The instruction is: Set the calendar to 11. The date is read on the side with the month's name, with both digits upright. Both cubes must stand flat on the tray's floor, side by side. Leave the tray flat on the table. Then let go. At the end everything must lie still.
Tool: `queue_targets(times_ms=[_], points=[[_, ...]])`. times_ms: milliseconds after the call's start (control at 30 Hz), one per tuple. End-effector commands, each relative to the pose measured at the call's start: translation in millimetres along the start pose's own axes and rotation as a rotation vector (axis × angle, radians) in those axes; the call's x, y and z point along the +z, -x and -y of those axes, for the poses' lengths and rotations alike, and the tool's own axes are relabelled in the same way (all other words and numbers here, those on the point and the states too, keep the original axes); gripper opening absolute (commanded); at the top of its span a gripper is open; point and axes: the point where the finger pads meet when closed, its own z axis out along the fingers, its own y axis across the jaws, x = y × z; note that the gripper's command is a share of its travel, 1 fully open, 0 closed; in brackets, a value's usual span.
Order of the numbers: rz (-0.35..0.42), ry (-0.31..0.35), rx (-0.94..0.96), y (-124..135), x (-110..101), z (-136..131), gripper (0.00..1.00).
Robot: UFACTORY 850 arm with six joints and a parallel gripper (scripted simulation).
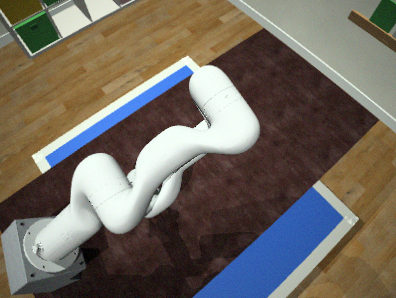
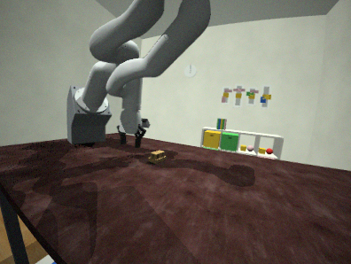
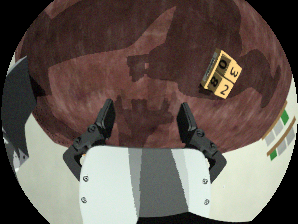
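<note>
The calendar stands on the table as a small block of two light wooden cubes in a tray (image 3: 210, 68). In the wrist view it is right of the fingers. One cube (image 3: 233, 72) has a 3 on top and a 0 on its shaded side face; the other cube (image 3: 225, 90) has a 2 on top and an 8 on that side face. The cubes sit side by side. The month's name is not readable. In the exterior view the calendar (image 2: 157, 155) is small. My gripper (image 2: 130, 143) (image 3: 146, 108) is open and empty, above the table and off to one side of the calendar. The top view hides both behind the arm.
The dark red-brown table top (image 1: 300, 115) (image 2: 222, 208) bears the calendar and arm shadows. The arm's grey base (image 1: 25, 260) (image 2: 89, 128) stands at one table end. Blue and white panels (image 1: 285, 240) lie beyond the table's long sides. Shelves (image 2: 241, 133) stand by the wall.
</note>
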Motion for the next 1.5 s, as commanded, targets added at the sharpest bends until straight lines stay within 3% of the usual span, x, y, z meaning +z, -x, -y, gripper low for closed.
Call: queue_targets(times_ms=[0, 533, 1467], points=[[0.000, 0.001, 0.000, 0.0, 2.9, 0.1, 1.00], [0.000, 0.001, 0.000, 0.0, 33.5, 0.1, 1.00], [0.000, 0.001, 0.000, 0.0, 34.4, 0.1, 1.00]])
